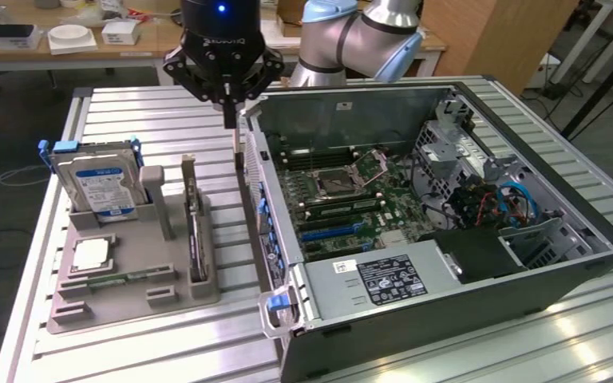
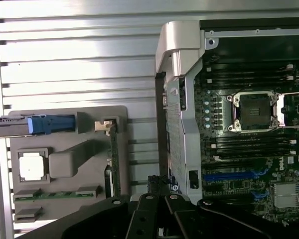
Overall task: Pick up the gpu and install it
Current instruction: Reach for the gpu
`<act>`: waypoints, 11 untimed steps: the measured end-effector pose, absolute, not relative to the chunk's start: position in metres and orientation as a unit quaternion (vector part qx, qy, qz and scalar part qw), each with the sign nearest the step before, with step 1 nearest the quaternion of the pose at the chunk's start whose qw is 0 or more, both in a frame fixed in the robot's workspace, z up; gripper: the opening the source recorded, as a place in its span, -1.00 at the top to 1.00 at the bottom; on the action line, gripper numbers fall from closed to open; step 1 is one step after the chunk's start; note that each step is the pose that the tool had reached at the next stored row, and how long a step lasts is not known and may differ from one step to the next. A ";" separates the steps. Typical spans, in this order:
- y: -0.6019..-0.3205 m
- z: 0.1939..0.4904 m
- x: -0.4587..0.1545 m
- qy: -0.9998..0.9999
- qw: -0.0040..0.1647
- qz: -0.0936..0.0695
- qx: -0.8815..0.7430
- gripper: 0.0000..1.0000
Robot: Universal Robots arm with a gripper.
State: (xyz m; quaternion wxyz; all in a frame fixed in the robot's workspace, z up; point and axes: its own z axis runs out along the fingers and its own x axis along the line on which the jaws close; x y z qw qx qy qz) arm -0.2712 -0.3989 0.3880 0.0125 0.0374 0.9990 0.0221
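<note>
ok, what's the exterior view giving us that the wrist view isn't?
Exterior: arm, power supply, blue cables, label on the hard drive. Wrist: gpu seen edge-on from straight above. Both: shut gripper, grey tray holding the gpu, CPU socket.

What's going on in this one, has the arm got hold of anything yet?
A single robot arm is working beside an open computer case. Its gripper is shut and empty, hanging above the table between the case's rear wall and the grey holder. The gpu stands on edge in that holder, untouched, near the hard drive. So the card has not yet been picked up or installed.
</note>
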 end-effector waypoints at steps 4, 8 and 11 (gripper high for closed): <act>-0.399 0.388 -0.274 0.999 0.012 0.022 0.037 0.79; -0.399 0.388 -0.278 0.999 0.013 0.022 0.037 0.79; -0.399 0.388 -0.281 0.999 0.012 0.022 0.037 0.79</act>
